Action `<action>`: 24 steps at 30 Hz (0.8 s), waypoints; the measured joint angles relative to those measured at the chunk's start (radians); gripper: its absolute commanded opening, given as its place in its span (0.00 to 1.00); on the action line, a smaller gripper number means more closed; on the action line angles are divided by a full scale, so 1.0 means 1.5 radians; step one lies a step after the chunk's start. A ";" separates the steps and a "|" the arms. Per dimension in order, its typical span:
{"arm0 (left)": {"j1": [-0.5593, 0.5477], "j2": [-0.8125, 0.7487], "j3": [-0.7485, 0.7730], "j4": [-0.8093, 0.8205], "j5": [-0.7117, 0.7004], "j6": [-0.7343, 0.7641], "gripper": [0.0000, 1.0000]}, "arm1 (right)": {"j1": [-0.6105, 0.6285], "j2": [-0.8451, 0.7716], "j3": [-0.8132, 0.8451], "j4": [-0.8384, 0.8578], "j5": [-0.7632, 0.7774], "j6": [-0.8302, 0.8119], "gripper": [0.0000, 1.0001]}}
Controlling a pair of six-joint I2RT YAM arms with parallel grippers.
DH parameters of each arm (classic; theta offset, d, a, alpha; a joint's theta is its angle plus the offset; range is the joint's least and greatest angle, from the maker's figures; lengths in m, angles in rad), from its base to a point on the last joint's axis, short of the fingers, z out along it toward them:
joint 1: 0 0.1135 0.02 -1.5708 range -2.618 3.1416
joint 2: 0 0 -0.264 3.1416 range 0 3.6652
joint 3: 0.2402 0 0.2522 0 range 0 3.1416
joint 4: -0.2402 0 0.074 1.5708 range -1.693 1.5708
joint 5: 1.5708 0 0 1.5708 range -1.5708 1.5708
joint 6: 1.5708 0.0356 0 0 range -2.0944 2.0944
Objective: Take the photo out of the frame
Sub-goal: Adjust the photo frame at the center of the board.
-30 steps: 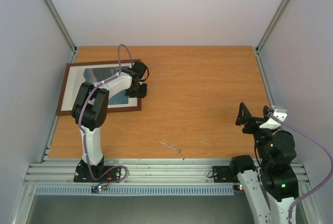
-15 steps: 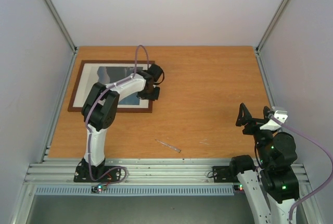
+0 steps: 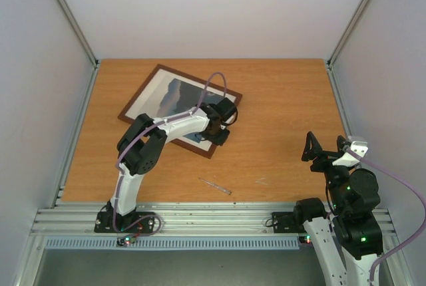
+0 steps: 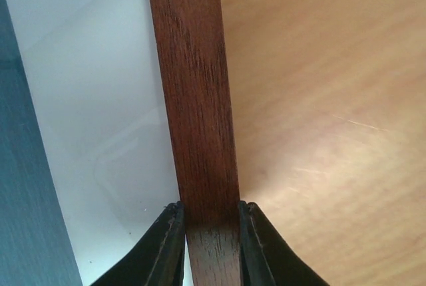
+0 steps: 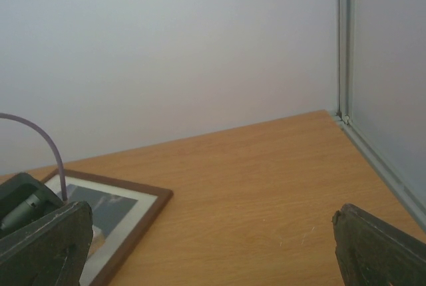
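The dark reddish-brown frame (image 3: 150,78) lies face up on the table, turned at an angle, left of the middle. The photo (image 3: 174,93) of blue-grey mountains shows inside it behind a white mat; it shows in the left wrist view too, at the far left (image 4: 26,186). My left gripper (image 3: 219,126) is shut on the frame's right rail (image 4: 196,100), one finger on each side of the wood. My right gripper (image 3: 326,149) is open and empty, held above the table at the right. The frame's corner (image 5: 143,206) shows in the right wrist view.
A thin clear stick (image 3: 215,186) lies on the table near the front middle. White walls close in the table on the left, back and right. The metal rail (image 3: 200,219) runs along the near edge.
My left gripper has dragged the frame to the right across the table and turned it clockwise. The right arm has not moved.
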 measured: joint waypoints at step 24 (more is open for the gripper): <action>-0.087 -0.140 -0.129 0.062 -0.062 0.082 0.55 | 0.000 0.014 0.000 -0.001 -0.008 0.000 0.98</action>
